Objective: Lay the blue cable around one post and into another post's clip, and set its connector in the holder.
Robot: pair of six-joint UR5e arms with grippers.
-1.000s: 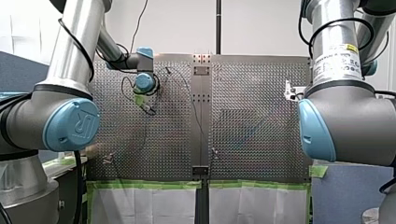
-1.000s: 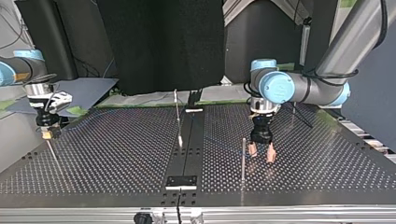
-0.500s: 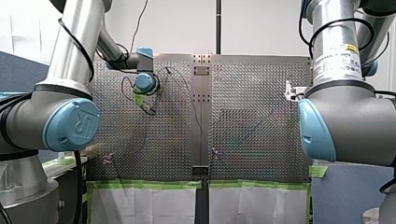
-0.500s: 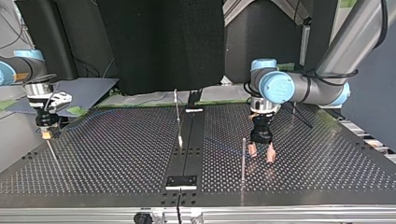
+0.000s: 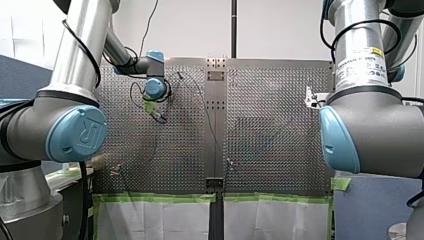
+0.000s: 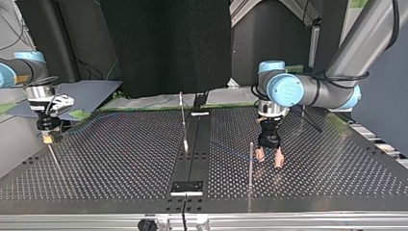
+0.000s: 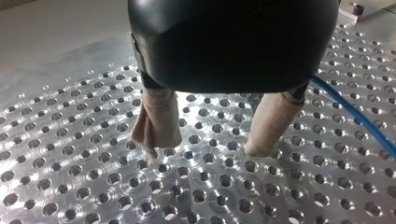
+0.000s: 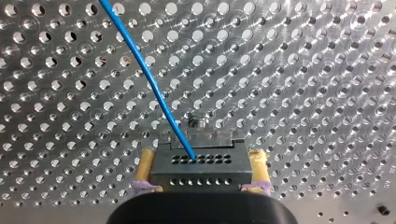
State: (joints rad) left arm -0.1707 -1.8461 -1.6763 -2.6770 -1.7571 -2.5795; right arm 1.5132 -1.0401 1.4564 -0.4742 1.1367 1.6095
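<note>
In the right wrist view my right gripper (image 8: 203,164) is shut on a black connector (image 8: 200,175), one yellow pad on each side. The blue cable (image 8: 144,70) leaves the connector's face and runs away over the perforated plate. At the top view's left the same gripper (image 6: 48,139) hangs just above the plate beside a thin post (image 6: 54,158). My left gripper (image 7: 205,151) stands open with its beige pads just over the plate and nothing between them; the cable (image 7: 359,121) passes beside one finger. In the top view it (image 6: 269,161) is next to another thin post (image 6: 250,163).
A third post (image 6: 183,120) stands near the middle strip. A black block (image 6: 187,186) sits on that strip near the plate's closer edge. In the front view my left gripper (image 5: 159,117) is at the plate's far left; my right arm's body (image 5: 370,130) hides its gripper.
</note>
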